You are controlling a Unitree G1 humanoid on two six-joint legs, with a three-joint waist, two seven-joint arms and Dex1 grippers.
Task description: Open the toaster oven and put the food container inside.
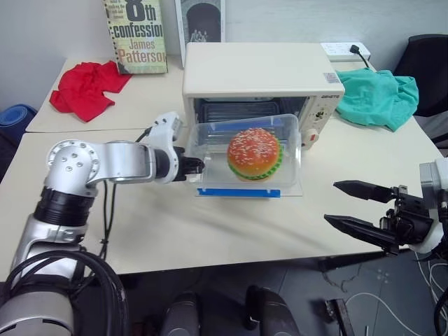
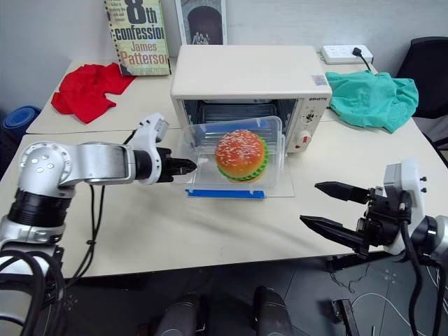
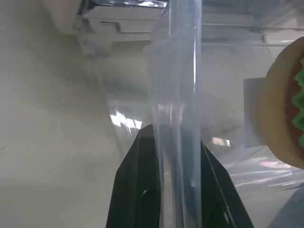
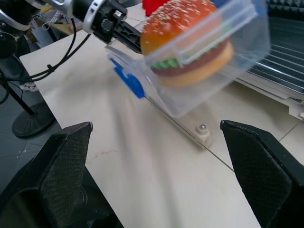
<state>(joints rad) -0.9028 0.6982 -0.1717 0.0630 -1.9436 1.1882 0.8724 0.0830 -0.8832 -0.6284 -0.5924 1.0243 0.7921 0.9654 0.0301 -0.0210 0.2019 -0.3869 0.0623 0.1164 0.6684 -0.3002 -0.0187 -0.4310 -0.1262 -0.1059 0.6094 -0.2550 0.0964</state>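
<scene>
- Work surface: a cream table [image 1: 231,231] set against a light wall, with a second table butted against it at the far side.
- Background items: a red cloth [image 1: 87,87] lies at 10 o'clock of the scene; a paperback book [image 1: 135,35] stands against the wall at 11 o'clock; a teal cloth [image 1: 378,96] lies at 2 o'clock; a white power strip [image 1: 343,50] sits at the wall beside it.
- The toaster oven [image 1: 262,77] stands at 12 o'clock of the table centre, front facing the robot. Its glass door [image 2: 287,187] is folded down flat onto the table, exposing the wire rack [image 1: 238,110]. The knobs, one of them red [image 1: 308,138], are on the panel at the 3 o'clock side of the opening.
- The food container [image 1: 245,157] is held above the lowered door, directly in front of the oven opening. Long axis: side to side, from 9 to 3 o'clock, parallel to the oven front. The box is tipped so its broad face points toward the robot; the blue clip [image 1: 238,192] is on its lower edge.
- The toy burger [image 1: 253,154] rests inside, on its bottom bun.
- Left gripper [image 1: 197,166]: clenched on the container's end wall at 9 o'clock; in the left wrist view the black fingers [image 3: 137,185] pinch the clear plastic edge from both sides.
- Right gripper [image 1: 346,204]: released, fingers spread wide, holding nothing, at 4 o'clock of the container and well apart from it, pointing toward 9 o'clock.
</scene>
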